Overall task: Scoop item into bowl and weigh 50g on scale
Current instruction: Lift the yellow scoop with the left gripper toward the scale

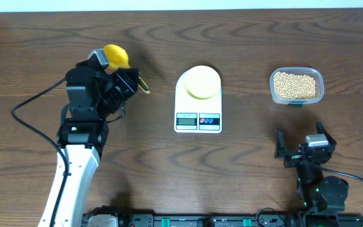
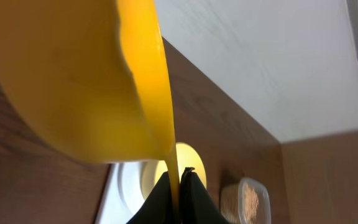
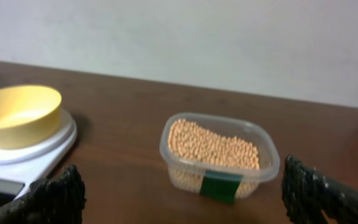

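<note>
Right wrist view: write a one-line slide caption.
Open right gripper faces a clear tub of beans; the empty pale-yellow bowl sits on the white scale at left.

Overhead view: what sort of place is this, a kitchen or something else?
Probably a robot test bench, not a kitchen: a wooden table against a plain white wall, a cabled left arm and right arm at its front edge, a scale and tub of beans set out.

Soft, even light, a faint shadow beside the scale (image 3: 42,146); the close yellow scoop (image 2: 73,74) looks blurred.
</note>
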Available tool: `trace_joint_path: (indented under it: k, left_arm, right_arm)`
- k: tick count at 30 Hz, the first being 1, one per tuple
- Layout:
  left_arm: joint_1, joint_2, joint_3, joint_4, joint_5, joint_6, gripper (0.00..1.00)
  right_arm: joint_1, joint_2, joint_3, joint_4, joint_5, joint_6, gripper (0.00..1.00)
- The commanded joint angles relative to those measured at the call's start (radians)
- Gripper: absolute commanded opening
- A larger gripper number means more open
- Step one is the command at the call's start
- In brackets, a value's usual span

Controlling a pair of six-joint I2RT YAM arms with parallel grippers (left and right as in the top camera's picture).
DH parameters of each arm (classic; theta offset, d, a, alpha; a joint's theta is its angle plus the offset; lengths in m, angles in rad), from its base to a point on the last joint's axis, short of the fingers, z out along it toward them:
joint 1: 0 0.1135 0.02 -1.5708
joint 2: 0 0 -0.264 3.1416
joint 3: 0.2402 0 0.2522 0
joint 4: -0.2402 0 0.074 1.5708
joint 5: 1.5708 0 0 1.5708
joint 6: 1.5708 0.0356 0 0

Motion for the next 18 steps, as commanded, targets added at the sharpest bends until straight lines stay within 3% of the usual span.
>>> trace_joint_path:
  k: [1,6,9,12,18]
  left_arm:
    - [-0.049,0.005,0.000,0.002,0.048,0.063,0.07]
    - [-0.170,0.005,0.000,0.085,0.047,0.014,0.07]
    - [-0.243,0.005,0.000,0.187,0.043,0.006,0.07]
    - [-0.301,0.005,0.000,0.294,0.043,-0.021,0.07]
    - [-0.365,0.014,0.000,0.352,-0.055,-0.175,0.07]
  right_arm:
    - [0.009,-0.002,-0.002,0.097,-0.075,0.020,0.99]
    - [0.009,-0.002,-0.002,0.301,-0.250,0.024,0.99]
    - [0.008,-0.002,0.002,0.388,-0.257,0.126,0.99]
    - [-0.004,0.012,0.048,0.374,-0.286,0.279,0.99]
    - [-0.007,0.155,0.180,0.367,-0.466,0.300,0.99]
